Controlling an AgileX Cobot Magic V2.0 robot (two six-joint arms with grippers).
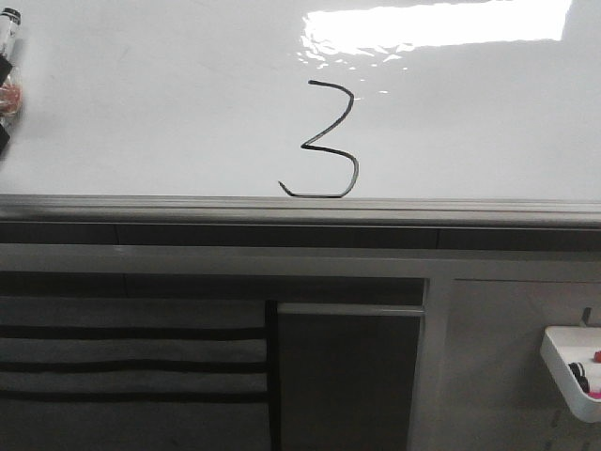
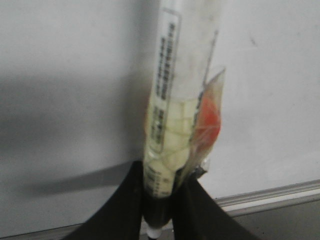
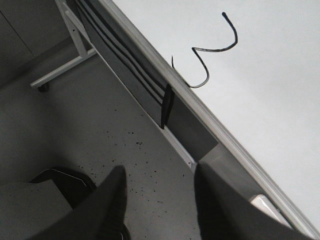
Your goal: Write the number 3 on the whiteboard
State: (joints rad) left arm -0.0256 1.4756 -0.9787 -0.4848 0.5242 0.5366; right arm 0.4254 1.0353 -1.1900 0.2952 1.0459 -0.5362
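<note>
A: Front view first. The whiteboard [image 1: 169, 113] is showing glossy white, with a bright rectangular glare [image 1: 437, 23] sitting top right. The number 3 [image 1: 327, 141] is lying low on the board, thin black line, angular middle, flat bottom stroke tailing left just above the grey metal rail [image 1: 300, 209].

B: Anything else there?

A: A small white tray [image 1: 573, 362] is hanging at the lower right, and a bit of the left gripper [image 1: 7, 75] is peeking in at the far left edge, well apart from the digit.

B: Left wrist view?

A: Blurry. The left gripper's [image 2: 160, 200] black jaws are clamping a long pale marker [image 2: 170, 115] with a printed label and an orange patch under clear wrap. The digit isn't showing here, only plain board and rail.

B: Right wrist view?

A: The right gripper [image 3: 160, 200] is hanging with jaws spread, gripping nothing, over a speckled grey floor [image 3: 90, 125]. The board is running diagonally, the 3 showing sideways by the rail. Only this view is showing the floor and a stand leg with caster [image 3: 55, 75].
</note>
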